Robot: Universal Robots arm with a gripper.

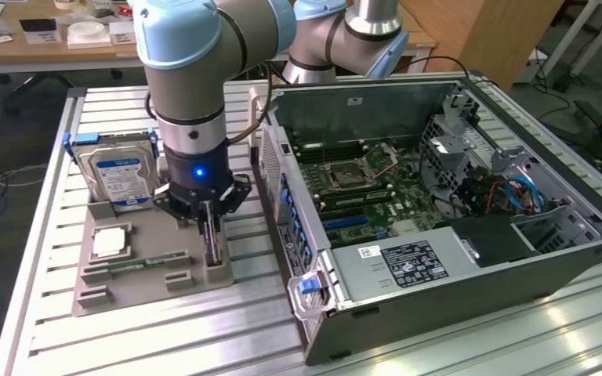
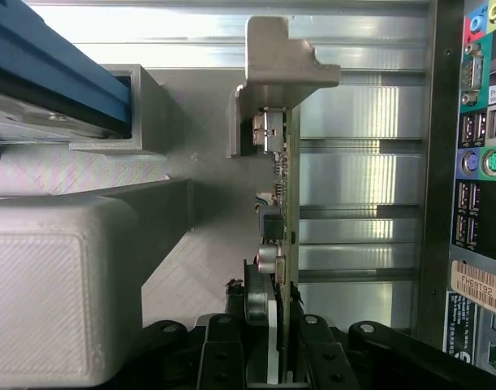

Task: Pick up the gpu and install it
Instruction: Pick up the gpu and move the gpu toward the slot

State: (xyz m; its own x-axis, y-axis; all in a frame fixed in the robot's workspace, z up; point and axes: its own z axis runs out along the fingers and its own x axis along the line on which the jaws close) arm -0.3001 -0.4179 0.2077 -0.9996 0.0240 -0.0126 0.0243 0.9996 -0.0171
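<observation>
The gpu stands on its long edge in a slot of the grey holder, a pose that leaves both flat faces free for a pinch from above. The gripper hangs straight over it, jaws clamped on those faces and clear of the silver end bracket. The holder lies on the slatted counter just beside the open computer case, the hard drive propped apart in its own cradle.
</observation>
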